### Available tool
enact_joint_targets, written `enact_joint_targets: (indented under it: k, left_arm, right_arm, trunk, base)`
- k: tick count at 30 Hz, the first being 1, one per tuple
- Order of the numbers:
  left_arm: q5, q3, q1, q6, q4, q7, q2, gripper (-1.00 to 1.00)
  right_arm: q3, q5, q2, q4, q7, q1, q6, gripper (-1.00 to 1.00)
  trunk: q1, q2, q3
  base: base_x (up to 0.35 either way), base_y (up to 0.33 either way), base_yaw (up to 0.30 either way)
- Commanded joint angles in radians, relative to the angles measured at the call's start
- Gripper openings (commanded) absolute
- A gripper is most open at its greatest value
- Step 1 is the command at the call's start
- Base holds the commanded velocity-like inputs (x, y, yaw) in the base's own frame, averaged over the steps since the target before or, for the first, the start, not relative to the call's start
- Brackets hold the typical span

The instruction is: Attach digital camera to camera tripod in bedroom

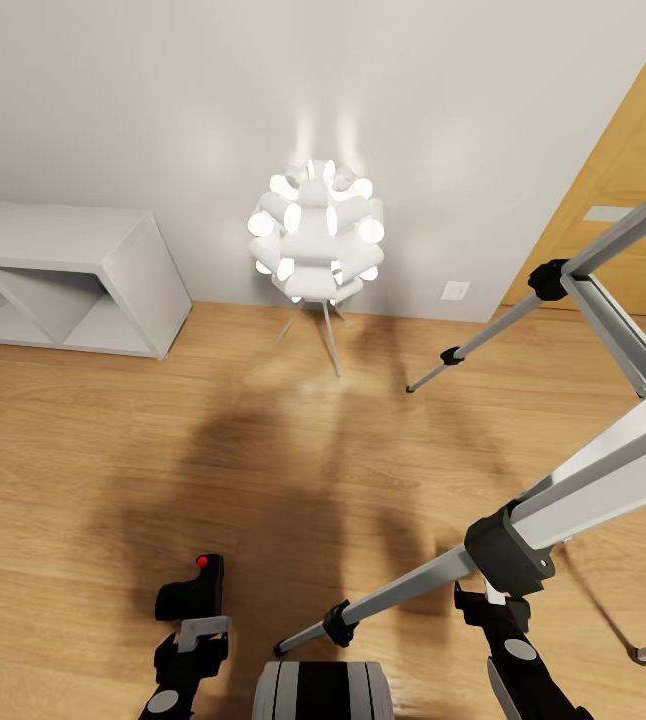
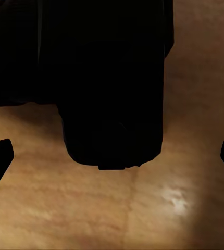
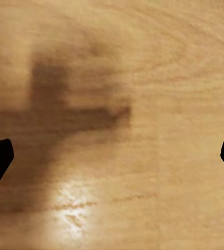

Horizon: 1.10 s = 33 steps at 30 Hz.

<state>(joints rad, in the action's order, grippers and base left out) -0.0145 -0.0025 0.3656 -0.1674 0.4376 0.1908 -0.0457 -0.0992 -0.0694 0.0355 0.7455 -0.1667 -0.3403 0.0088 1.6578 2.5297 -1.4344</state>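
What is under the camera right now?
Under the camera the left wrist view shows bare wood floor, lit with a bright glare patch. The floor directly beneath its black body is covered, so whatever lies there cannot be seen.

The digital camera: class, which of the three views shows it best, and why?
The head view. There the digital camera appears whole above the left gripper, its red spot visible against the wood floor. The left wrist view gives a dark, featureless mass. The right wrist view shows floor and shadow.
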Motion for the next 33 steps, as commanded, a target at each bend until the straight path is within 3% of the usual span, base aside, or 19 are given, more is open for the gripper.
enact_joint_targets:
  k: [1, 20, 29, 33]
  left_arm:
    - [-0.001, 0.000, 0.000, -0.003, -0.001, 0.004, 0.000, 1.00]
    - [-0.002, -0.001, 0.001, -0.003, 0.002, 0.004, -0.003, 1.00]
    - [-0.002, -0.001, 0.001, -0.003, 0.001, 0.004, -0.003, 1.00]
    - [-0.002, -0.001, 0.001, -0.003, 0.001, 0.004, -0.003, 1.00]
  right_arm:
    - [0.000, -0.007, 0.000, 0.000, -0.002, 0.000, 0.001, 1.00]
    - [0.000, -0.007, 0.000, 0.000, -0.003, 0.000, 0.000, 1.00]
    - [-0.001, -0.007, 0.000, 0.000, -0.003, 0.000, 0.000, 1.00]
    - [-0.001, -0.007, 0.001, 0.000, -0.003, 0.000, 0.000, 1.00]
  trunk:
    - [0.000, 0.000, -0.001]
    - [0.000, 0.000, -0.001]
    - [0.004, 0.002, -0.035]
    - [0.004, 0.002, -0.035]
  base:
    - [0.000, 0.000, 0.000]
    - [0.000, 0.000, 0.000]
    - [0.000, 0.000, 0.000]
    - [0.000, 0.000, 0.000]
